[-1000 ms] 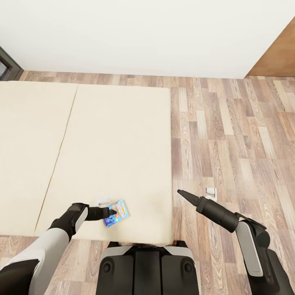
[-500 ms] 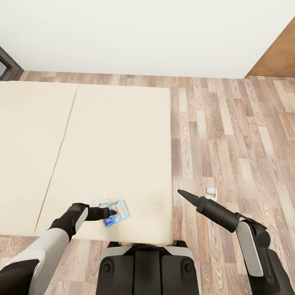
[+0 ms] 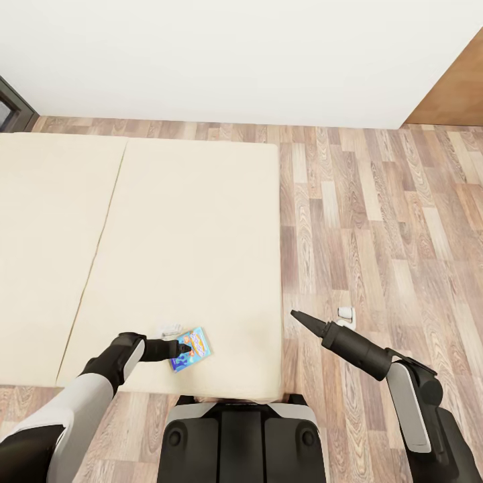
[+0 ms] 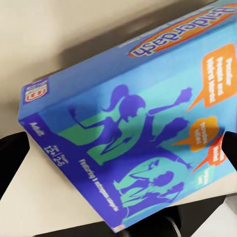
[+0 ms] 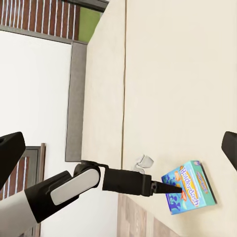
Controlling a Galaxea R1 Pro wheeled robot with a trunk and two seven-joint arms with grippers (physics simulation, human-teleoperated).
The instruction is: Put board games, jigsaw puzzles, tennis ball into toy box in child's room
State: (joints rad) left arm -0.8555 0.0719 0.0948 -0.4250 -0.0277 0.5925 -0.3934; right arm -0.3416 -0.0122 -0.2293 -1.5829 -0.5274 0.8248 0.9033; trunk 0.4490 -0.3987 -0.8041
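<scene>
We see one board game [image 3: 190, 349], a blue box lying flat on the bed [image 3: 188, 228] near the bed's front edge, towards its right-hand corner; its long axis runs slantwise, from that front edge up and away towards the bed's right side. Our left gripper [image 3: 184, 348] is at the box's left end, its dark fingers at the box edge, but whether they pinch the box or merely touch it we cannot tell from the head view. The left wrist view shows what the head view cannot: the printed cover [image 4: 133, 123] close up, with purple and teal dancing figures, orange speech bubbles and a red-orange title, and a dark fingertip [image 4: 11, 153] at each side of the picture, set wider than the part of the box between them. The right wrist view shows the left arm [image 5: 74, 187] reaching flat across the bed with its fingers meeting the box [image 5: 189, 186], and one small whitish object [image 5: 143, 161] lying on the bed just beside the arm. Our right gripper [image 3: 300, 318] hangs over the wooden floor [image 3: 376, 221] beside the bed, its fingers spread wide open. One small white thing [image 3: 345, 312] lies on the floor near it.
</scene>
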